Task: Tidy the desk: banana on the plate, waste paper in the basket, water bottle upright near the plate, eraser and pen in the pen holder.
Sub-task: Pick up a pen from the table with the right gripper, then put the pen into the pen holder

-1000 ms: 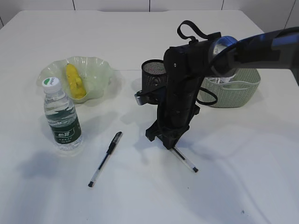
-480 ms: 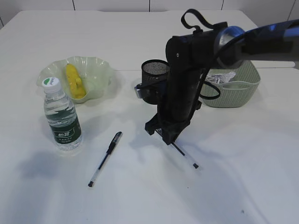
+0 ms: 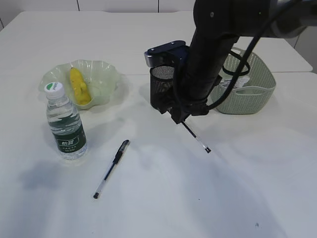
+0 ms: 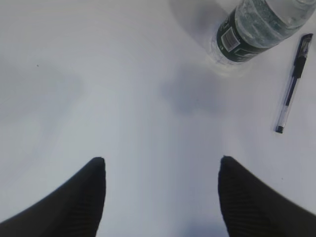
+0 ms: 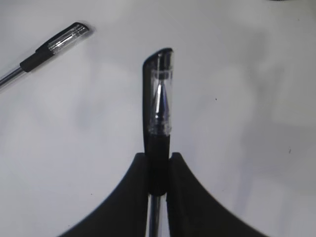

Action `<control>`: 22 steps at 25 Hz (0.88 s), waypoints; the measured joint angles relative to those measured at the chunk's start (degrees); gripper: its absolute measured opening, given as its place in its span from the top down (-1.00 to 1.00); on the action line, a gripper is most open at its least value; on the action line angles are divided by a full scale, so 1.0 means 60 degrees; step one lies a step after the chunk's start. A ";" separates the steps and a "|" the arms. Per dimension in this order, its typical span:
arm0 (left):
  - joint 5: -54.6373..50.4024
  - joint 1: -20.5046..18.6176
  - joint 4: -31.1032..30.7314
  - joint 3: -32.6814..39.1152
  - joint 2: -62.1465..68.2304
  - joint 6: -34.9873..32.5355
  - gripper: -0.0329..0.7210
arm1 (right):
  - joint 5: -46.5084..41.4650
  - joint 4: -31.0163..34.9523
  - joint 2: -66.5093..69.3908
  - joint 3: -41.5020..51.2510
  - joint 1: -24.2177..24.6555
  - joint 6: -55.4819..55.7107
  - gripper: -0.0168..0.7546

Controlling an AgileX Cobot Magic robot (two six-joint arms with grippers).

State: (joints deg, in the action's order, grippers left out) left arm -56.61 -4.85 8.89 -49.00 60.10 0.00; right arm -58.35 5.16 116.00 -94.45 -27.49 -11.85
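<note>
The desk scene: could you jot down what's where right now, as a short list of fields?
banana: lying in the plate
water bottle: upright, in front of the plate
pen holder: behind the right arm, contents not visible
basket: far right, white paper inside
held pen: clamped in the right gripper, lifted off the desk, slanting down
loose pen: flat on the desk
left gripper: open, empty, above bare desk
eraser: not visible

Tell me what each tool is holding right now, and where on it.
The right tool pinches a pen at its dark grip section, just behind the clear cap. The left tool is open, holding nothing.
</note>
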 joint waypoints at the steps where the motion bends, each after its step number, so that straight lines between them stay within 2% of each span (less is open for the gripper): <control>1: 0.0000 0.0000 0.0000 0.0000 0.0000 0.0000 -0.42 | 0.0231 0.0000 -0.0207 0.0245 0.0018 -0.0017 0.82; 9: 0.0000 0.0000 0.0000 0.0000 0.0000 0.0000 -0.42 | 0.3103 0.0605 -0.1598 0.2784 0.0458 -0.0716 0.82; 22: 0.0000 0.0000 0.0000 0.0000 0.0000 0.0000 -0.41 | 0.7971 0.1890 -0.1683 0.2904 0.0644 -0.1276 0.82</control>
State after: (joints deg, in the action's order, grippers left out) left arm -56.61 -4.85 8.89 -49.00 60.10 0.00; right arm -10.53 16.50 105.90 -77.03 -23.63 -19.51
